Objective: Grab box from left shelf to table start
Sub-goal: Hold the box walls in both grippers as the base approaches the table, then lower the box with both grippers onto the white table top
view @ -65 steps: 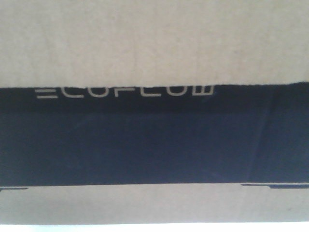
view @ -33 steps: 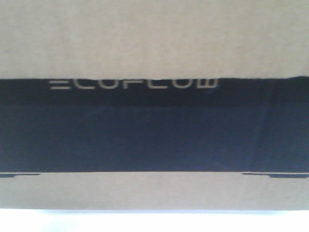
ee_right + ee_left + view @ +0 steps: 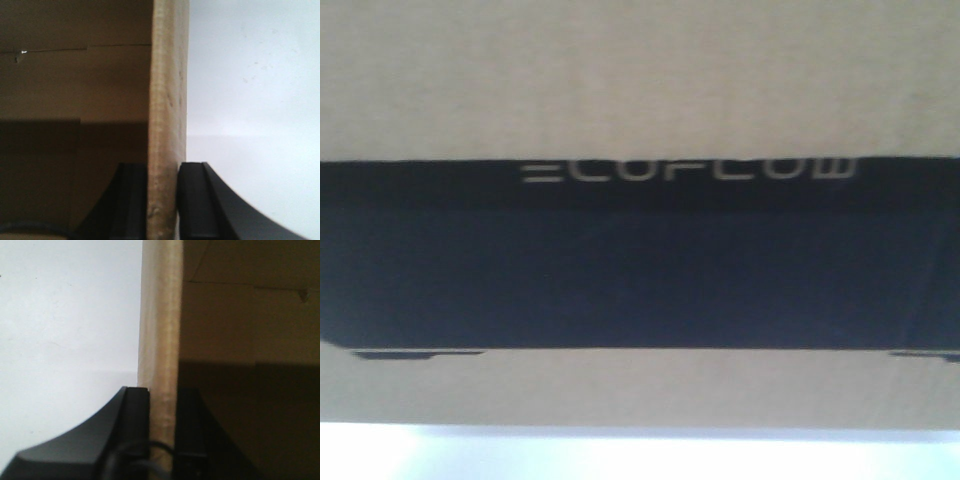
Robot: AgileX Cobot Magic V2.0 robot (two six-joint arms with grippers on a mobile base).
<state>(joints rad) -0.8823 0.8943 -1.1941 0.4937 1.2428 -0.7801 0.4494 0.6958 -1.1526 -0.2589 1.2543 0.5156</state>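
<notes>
A cardboard box [image 3: 640, 80] fills almost the whole front view, so close that its edges are cut off at the top, left and right. A wide black band [image 3: 640, 260] crosses the middle of the frame, with blurred pale lettering [image 3: 690, 170] along its upper edge. A strip of bright white surface [image 3: 640, 455] shows along the bottom of the frame; what it belongs to cannot be made out.

In the left wrist view, a cardboard flap stands upright in the centre, and the left gripper [image 3: 162, 430] at the bottom has one dark finger pressed on each side of it, closed on the flap. The box's shaded inside lies to the right, blank white to the left.

The right wrist view mirrors this: the right gripper [image 3: 163, 200] pinches another upright flap between its two dark fingers, with the box's inside on the left.

Compared with half a second ago, the lettering sits further right, and the white strip below is taller.
</notes>
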